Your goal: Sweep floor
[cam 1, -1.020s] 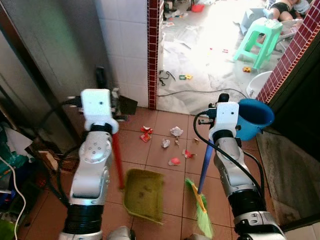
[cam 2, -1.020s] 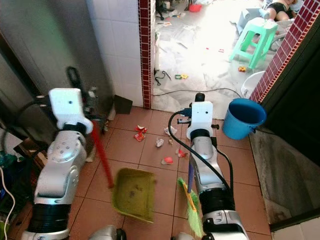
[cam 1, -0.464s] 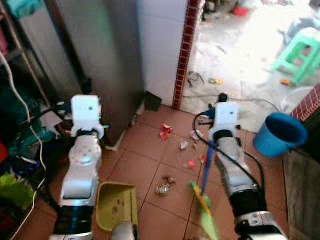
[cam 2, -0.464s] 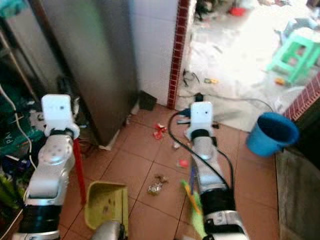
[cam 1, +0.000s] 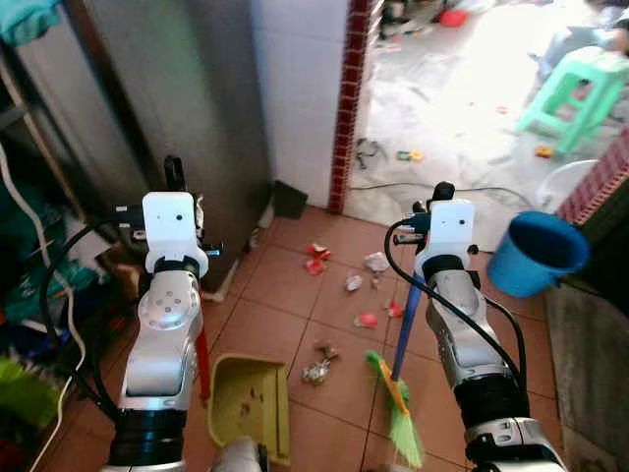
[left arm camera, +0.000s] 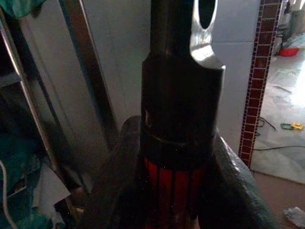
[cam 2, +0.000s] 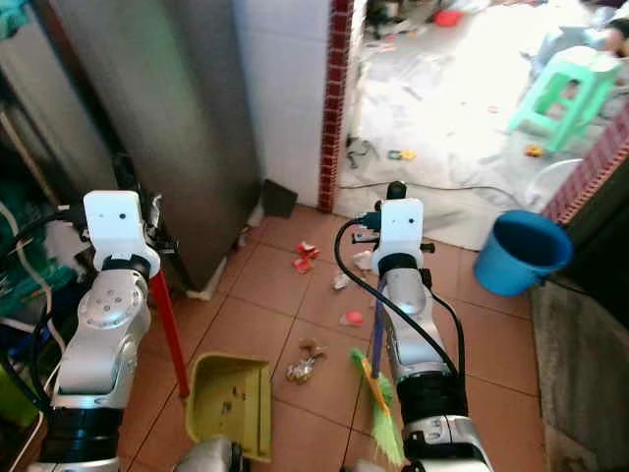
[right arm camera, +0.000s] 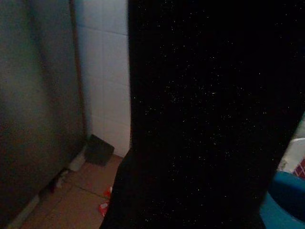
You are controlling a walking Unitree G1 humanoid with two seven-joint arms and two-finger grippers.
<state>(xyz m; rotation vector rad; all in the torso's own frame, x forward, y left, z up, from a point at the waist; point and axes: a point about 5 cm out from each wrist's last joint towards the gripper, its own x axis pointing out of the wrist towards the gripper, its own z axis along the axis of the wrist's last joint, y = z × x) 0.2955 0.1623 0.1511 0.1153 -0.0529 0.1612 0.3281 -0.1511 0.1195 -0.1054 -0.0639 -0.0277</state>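
Crumpled wrapper (cam 1: 316,371) nearer plastic dustpan (cam 1: 250,406).

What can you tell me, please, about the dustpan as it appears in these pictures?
The dustpan is a yellow-green plastic pan, speckled with dirt, resting on the terracotta floor tiles at the robot's left foot side. Its long red handle rises steeply from the pan to the left end effector, which is shut around the handle's black upper part. The crumpled litter lies just to the right of the pan, apart from it, with the broom's green bristles off to its right.
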